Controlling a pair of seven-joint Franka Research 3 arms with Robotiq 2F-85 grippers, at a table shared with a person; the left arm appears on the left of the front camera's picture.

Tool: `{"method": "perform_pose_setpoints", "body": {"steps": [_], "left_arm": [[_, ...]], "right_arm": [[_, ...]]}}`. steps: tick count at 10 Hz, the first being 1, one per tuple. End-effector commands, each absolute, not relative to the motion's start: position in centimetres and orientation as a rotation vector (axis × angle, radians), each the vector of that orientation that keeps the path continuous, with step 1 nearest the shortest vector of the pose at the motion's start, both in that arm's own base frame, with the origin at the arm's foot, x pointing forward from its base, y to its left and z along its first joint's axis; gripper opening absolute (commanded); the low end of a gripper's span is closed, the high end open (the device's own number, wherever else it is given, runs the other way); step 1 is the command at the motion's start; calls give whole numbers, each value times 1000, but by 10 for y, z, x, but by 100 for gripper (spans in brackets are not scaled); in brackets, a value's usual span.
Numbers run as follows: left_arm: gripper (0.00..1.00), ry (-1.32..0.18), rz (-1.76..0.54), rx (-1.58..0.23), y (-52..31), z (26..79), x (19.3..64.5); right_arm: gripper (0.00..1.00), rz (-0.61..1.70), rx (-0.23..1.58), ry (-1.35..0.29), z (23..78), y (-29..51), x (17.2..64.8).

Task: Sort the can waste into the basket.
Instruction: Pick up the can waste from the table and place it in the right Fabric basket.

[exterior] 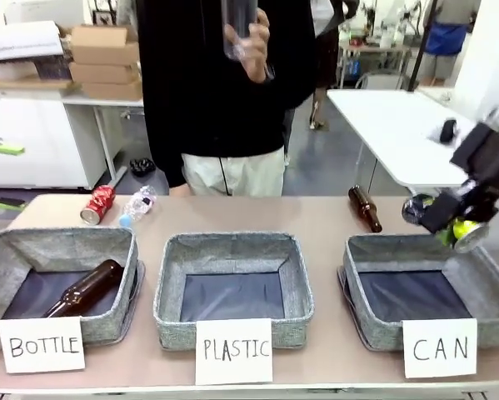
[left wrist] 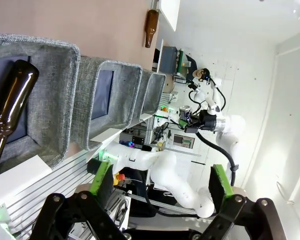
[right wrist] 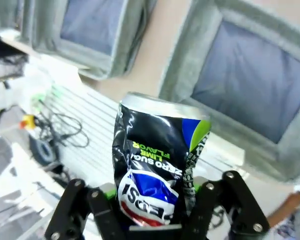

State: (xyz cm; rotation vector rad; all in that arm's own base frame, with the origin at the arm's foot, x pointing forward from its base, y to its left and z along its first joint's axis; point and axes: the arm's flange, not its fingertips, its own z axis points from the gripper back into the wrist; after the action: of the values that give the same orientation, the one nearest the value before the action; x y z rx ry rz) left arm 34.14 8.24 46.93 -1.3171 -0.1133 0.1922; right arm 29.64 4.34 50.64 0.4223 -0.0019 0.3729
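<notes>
Holding the black can (exterior: pixel 470 235) over the CAN basket (exterior: pixel 374 321).
The right gripper (exterior: pixel 451 218) is clamped on that crushed can above the basket's 2 o'clock rim; the left gripper (left wrist: pixel 160 182) stands spread and empty; the red can (exterior: pixel 97 204) lies on the table (exterior: pixel 316 212) at 10 o'clock.

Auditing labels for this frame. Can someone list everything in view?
baskets: 3, grey, row at the near edge: BOTTLE basket, PLASTIC basket, CAN basket
cards: 3, white, one before each basket
brown bottles: 2, brown, one in the BOTTLE basket, one on the table behind the CAN basket
clear bottles: 2, clear, one on the table, one in the person's hand
red can: 1, red, behind the BOTTLE basket
black can: 1, black, in the right gripper
table: 1, tan
hand: 1, raised
left gripper: open
right gripper: shut on the black can
</notes>
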Motion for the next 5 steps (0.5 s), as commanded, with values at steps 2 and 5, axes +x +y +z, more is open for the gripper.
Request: {"method": "perform_pose_setpoints", "body": {"steps": [2,5], "left_arm": [[100,-119,174,-1325,82,469,340],[100,-119,174,-1325,82,469,340]], "right_arm": [[0,304,429,-23,487,36,301],[0,302,439,-20,478,28,303]]}}
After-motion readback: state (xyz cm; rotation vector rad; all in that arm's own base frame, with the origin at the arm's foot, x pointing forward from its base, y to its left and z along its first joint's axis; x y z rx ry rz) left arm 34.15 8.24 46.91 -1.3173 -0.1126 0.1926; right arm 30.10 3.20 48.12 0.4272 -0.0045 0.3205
